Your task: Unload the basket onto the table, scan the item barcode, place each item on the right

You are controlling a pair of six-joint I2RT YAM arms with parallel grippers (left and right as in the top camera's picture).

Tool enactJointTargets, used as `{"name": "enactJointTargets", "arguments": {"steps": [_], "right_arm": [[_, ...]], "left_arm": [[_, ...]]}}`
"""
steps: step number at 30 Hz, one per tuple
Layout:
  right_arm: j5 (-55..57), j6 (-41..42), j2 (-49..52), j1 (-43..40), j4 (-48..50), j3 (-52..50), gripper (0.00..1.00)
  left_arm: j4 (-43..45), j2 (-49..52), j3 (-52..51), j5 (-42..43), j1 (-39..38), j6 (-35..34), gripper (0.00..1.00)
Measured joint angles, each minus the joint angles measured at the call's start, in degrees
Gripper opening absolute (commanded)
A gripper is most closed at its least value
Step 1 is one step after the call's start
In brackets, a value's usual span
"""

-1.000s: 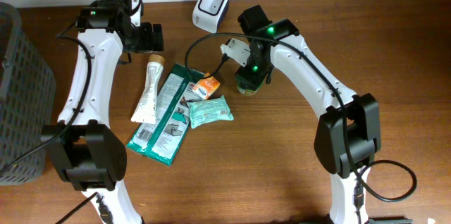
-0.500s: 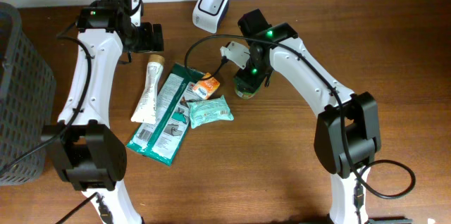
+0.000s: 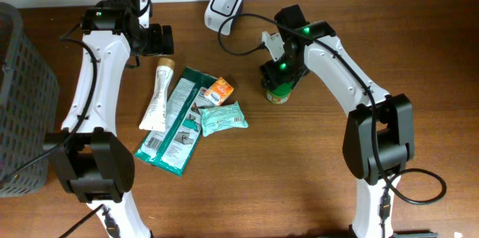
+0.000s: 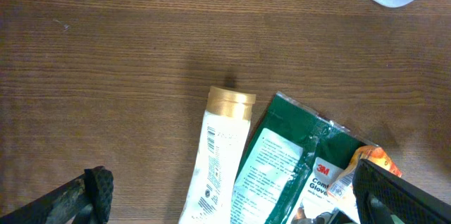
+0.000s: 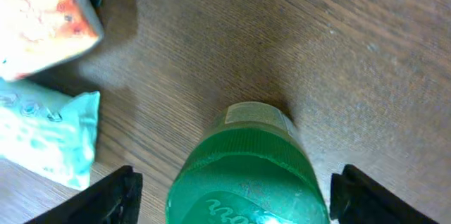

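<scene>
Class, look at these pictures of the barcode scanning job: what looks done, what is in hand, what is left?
Done: the jar stands upright apart from the rest; whether it was scanned is not shown. In hand: the right gripper hangs open over its lid, not gripping. Left: the tube, green packet, orange packet and teal pack lie piled near the scanner; the left gripper is open and empty.

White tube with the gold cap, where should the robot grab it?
The white tube is probably best grabbed around its middle, from straight above. It lies flat on the table, long and narrow, so close across its narrow sides, not end to end.
</scene>
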Motion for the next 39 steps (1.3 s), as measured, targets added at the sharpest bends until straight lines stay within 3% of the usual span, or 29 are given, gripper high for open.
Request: {"name": "enactJointTargets", "arguments": {"steps": [5,10,14,17,21,25,39], "right_arm": [[0.07,5.95,0.00,0.00,-1.75,1.51,0.98],[2.86,14.82,-0.02,0.00,-10.05,11.39,0.98],[3.74,17.46,-0.04,0.02,-12.00,12.87,0.99],[3.72,19.61,-0.04,0.02,-12.07,12.83,0.90],[5.73,34.86,-0.02,-0.31,-11.96,12.83,0.89],[8.15,45.05,-0.02,-0.33,-11.17,12.24,0.90],[9.33,49.53,5.29,-0.33,-10.54,11.74,0.88]], "left_arm": [[0.02,0.00,0.00,0.00,0.00,0.00,0.99],[0.00,0.00,0.00,0.00,0.00,0.00,0.99],[0.00,0.00,0.00,0.00,0.00,0.00,0.99],[0.00,0.00,0.00,0.00,0.00,0.00,0.99],[0.00,0.00,0.00,0.02,0.00,0.00,0.99],[0.00,0.00,0.00,0.00,0.00,0.00,0.99],[0.00,0.00,0.00,0.00,0.00,0.00,0.99]]}}
